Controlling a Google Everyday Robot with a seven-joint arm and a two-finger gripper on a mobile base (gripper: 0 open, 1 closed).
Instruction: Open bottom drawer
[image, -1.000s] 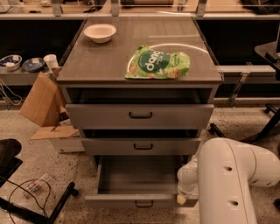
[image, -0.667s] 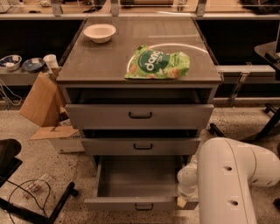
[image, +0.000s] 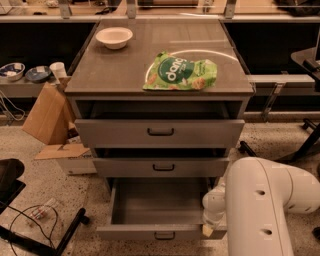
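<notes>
The bottom drawer (image: 135, 232) of the grey cabinet is pulled far out, and its long plain grey tray (image: 160, 202) shows empty. Its small black bar handle (image: 164, 235) sits at the middle of the narrow front panel. My gripper (image: 207, 230) is low at the right end of that front panel, at the end of my white arm (image: 265, 200), which fills the lower right. The arm hides the drawer's right front corner.
The middle drawer (image: 162, 167) and top drawer (image: 160, 132) stand slightly out above. A green snack bag (image: 180, 72) and a white bowl (image: 114, 36) lie on the cabinet top. A brown cardboard box stands at the left. A black chair base (image: 30, 240) and cables lie on the floor.
</notes>
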